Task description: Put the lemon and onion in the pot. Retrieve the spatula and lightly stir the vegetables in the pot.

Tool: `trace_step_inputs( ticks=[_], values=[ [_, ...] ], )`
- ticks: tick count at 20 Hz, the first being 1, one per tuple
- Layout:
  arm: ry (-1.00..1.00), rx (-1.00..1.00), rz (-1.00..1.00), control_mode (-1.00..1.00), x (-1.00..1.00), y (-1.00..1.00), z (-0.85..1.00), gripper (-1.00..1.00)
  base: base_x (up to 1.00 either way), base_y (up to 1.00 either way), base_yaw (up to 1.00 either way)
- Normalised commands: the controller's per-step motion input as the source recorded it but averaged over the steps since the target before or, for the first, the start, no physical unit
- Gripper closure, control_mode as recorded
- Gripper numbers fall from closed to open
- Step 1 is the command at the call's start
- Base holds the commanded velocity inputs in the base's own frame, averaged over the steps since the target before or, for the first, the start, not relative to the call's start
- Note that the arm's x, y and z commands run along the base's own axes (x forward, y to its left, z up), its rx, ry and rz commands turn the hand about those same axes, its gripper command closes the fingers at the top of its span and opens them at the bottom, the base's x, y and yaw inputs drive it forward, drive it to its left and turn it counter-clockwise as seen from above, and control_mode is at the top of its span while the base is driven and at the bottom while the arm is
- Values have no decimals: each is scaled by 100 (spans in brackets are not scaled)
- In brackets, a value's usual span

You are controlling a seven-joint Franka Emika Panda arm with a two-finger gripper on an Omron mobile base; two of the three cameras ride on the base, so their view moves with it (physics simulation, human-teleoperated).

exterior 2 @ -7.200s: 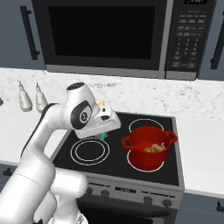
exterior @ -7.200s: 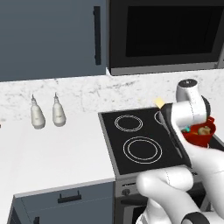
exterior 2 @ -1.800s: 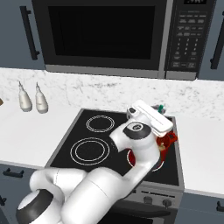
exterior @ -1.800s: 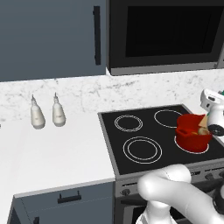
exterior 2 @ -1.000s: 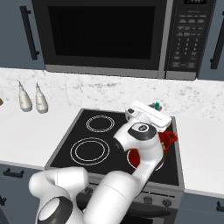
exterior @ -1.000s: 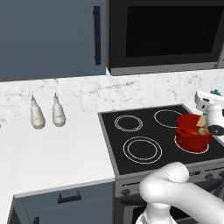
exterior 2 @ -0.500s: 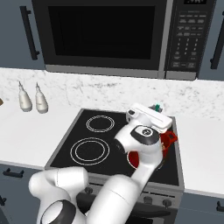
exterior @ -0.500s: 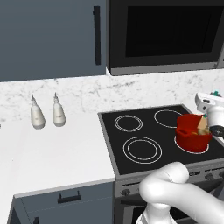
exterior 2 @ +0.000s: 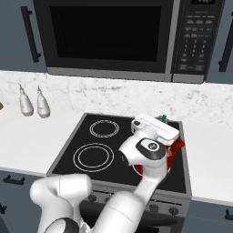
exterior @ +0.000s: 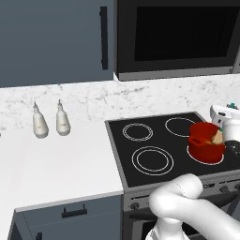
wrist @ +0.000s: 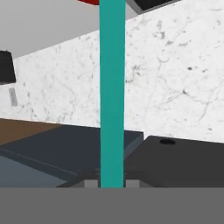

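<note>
Between the closed gripper [wrist: 112,183], teal spatula [wrist: 112,92], reaching toward red pot [exterior: 206,144]

From the left base view you look forward and down from behind the arm's left, across the counter [exterior: 61,159] to the stove [exterior: 159,140]. The right base view faces the same stove [exterior 2: 91,141] from the other side, nearer the microwave [exterior 2: 123,36]. Both share the red pot [exterior: 205,143] [exterior 2: 177,144]. The hand view sits close, looking along the spatula [wrist: 112,87].
</note>
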Motion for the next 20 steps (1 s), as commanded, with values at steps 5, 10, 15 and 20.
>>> trace_step_inputs(
  ticks=[5, 10, 15, 20],
  values=[
    [0, -1, -4, -100, 20, 0, -43, 100, 0, 0, 0],
    [-1, 0, -1, -100, 27, 5, -18, 100, 0, 0, 0],
    [0, -1, 0, -100, 24, 13, -2, 100, 0, 0, 0],
    [-16, 0, -1, -100, 3, 12, -16, 100, 0, 0, 0]
  ],
)
